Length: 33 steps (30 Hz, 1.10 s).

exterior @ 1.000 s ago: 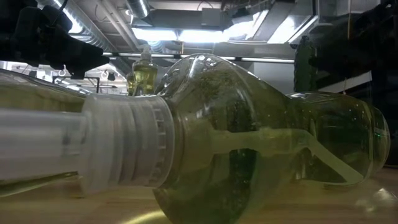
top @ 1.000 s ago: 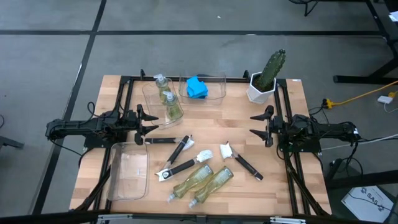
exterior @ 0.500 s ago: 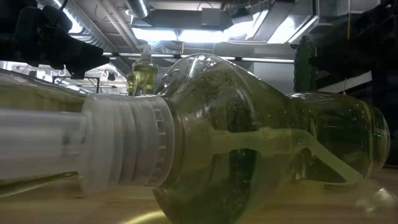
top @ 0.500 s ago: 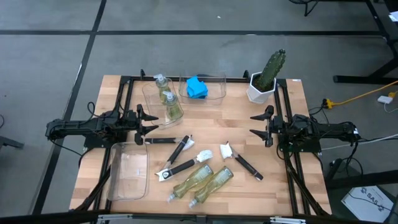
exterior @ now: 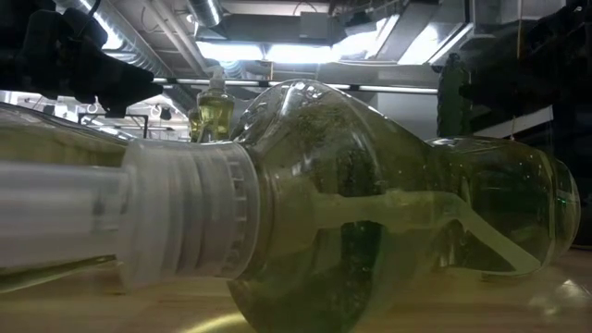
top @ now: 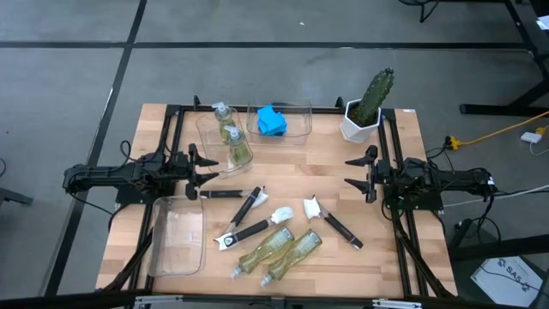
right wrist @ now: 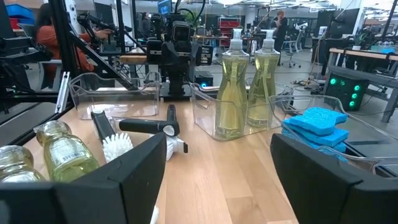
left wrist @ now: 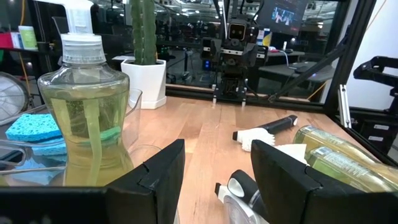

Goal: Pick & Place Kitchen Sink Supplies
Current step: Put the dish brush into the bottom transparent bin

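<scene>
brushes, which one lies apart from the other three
The brush nearest the right arm, white head toward the table's middle. The other three brushes lie close together left of it, by the two fallen bottles.

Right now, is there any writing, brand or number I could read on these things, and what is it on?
"SAS": partly readable on the white sheet on the floor by the table's corner; the rest is too small.
Label on the lying soap bottle: printed lines, too blurred to read.
Room screens: illegible.
Nothing else carries readable text.
</scene>
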Tool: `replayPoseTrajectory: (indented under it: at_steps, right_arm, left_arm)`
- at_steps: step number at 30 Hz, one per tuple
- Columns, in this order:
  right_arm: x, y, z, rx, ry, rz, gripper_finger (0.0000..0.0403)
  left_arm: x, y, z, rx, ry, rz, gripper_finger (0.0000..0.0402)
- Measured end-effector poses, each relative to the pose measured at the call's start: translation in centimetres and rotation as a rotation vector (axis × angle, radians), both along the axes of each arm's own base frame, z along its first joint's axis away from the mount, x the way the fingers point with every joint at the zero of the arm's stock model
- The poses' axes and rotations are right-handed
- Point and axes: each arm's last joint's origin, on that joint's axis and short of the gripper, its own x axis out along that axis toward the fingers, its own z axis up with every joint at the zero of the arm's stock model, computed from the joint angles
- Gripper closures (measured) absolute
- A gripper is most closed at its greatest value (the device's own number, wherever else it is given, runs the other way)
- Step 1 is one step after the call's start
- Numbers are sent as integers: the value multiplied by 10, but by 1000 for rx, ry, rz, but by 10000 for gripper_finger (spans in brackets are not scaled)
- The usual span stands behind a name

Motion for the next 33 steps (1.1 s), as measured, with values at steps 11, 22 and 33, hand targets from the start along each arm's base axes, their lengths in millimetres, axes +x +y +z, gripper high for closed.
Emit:
replayPoseTrajectory:
  at_steps: [11, 22, 33]
  right_arm:
    - [0, 0, 0, 1, 0, 0, 118]
    - [0, 0, 0, 2, 0, 0, 118]
    - [0, 0, 0, 0, 0, 0, 118]
  left_arm:
    - [0, 0, 7, 21, -74, 9, 222]
    - [-2, 1, 18, -1, -188, 47, 221]
    - [5, -3, 24, -30, -60, -47, 222]
